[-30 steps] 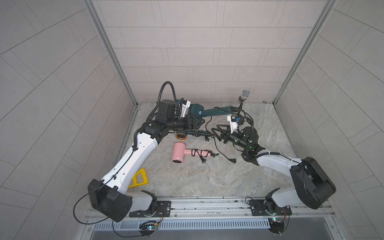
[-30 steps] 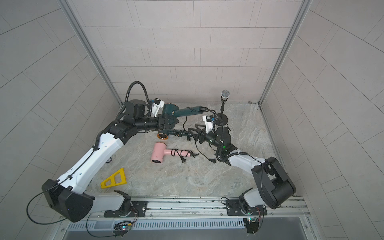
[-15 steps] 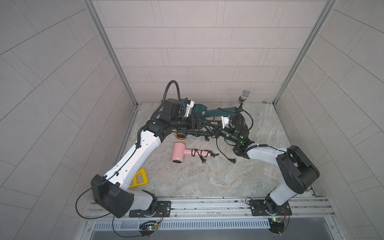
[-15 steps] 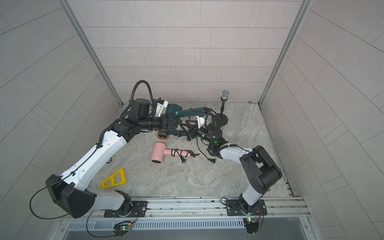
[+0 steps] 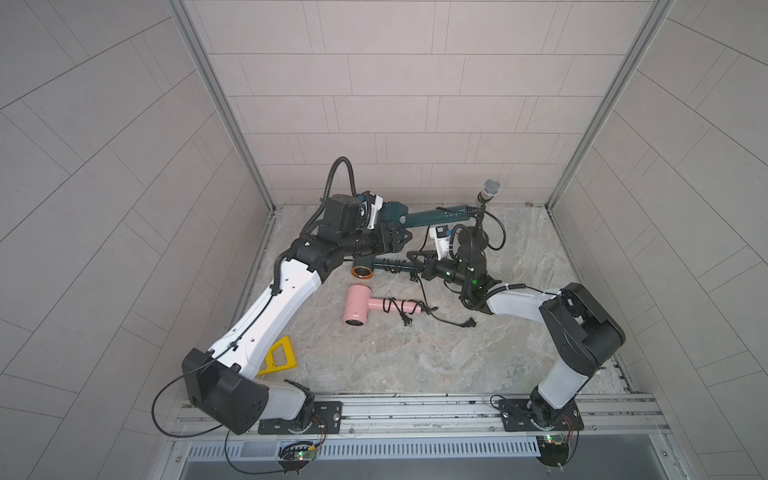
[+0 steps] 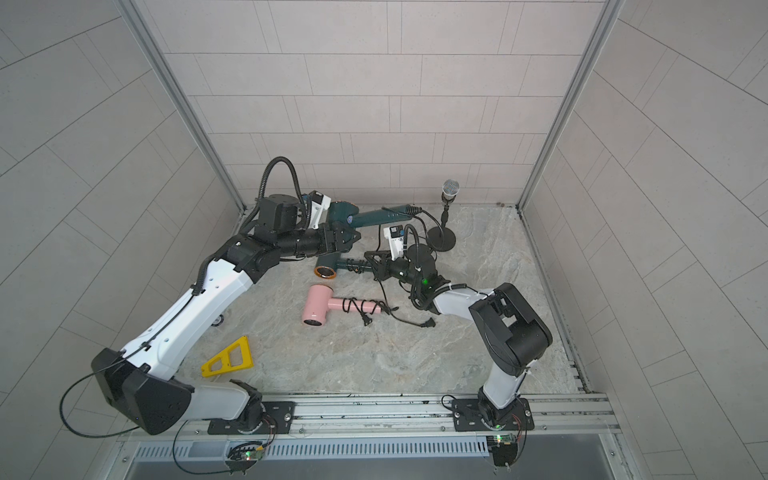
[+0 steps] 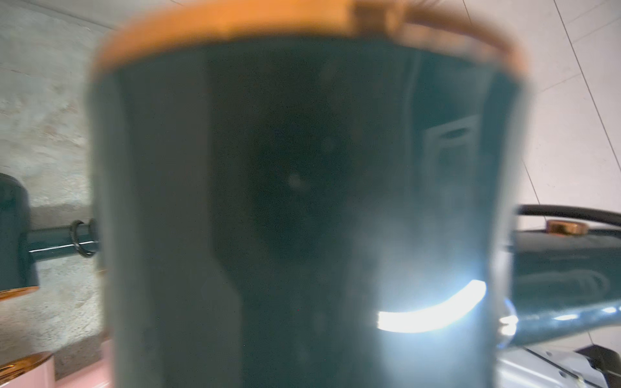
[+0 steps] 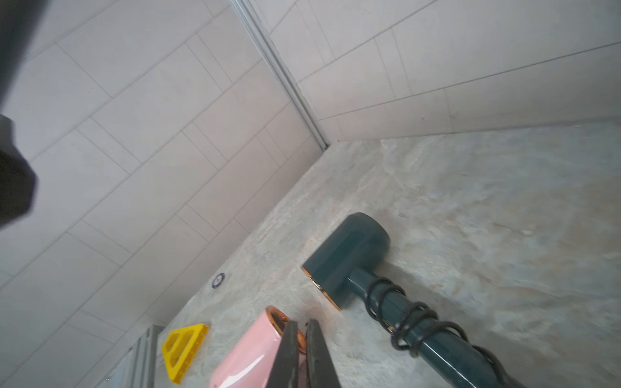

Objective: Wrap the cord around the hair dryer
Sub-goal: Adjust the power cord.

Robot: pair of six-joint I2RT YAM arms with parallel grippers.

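Clearly the small teal hair dryer (image 5: 368,262) lies mid-scene on the table (image 5: 415,357), its cord (image 8: 410,319) coiled partway along its handle. It likely has a slick, hard shell, and the limp, springy cord is best pinched beside the last coil. The right claw (image 8: 301,324) is closed, seemingly empty; whether the left claw (image 5: 397,240) is open or closed, I cannot tell.

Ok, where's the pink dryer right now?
In both top views the pink dryer lies mid-table, just in front of the small green dryer, with cord coiled on its handle; the yellow triangle lies nearer the front, to its left.
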